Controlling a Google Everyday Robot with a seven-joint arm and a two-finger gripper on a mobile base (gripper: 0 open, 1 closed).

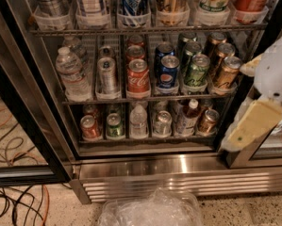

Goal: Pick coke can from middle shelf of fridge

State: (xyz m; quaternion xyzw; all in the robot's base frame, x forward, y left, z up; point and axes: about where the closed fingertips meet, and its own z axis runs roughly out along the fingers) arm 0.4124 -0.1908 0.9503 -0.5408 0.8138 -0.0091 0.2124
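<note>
The fridge (pixel 178 171) stands open in front of me, with a ribbed steel base. The middle shelf (pixel 145 98) is a wire rack with lanes of drinks. The coke can (pixel 138 77), red with white script and a silver top, stands upright at the front of its lane, with more red cans behind it. A silver can (pixel 107 74) is to its left and a blue Pepsi can (pixel 169 72) to its right. My gripper (pixel 258 117) is at the right edge of the view, beside the shelf's right end, well apart from the coke can and holding nothing.
Water bottles (pixel 70 72) stand at the shelf's left; green (pixel 196 70) and bronze cans (pixel 225 72) at its right. Tall cans in clear cups (pixel 133 4) fill the rack above; small cans and bottles (pixel 138 121) the rack below. A black door frame (pixel 18 126), floor cables (pixel 13 201) and crumpled plastic (pixel 150 210) lie low.
</note>
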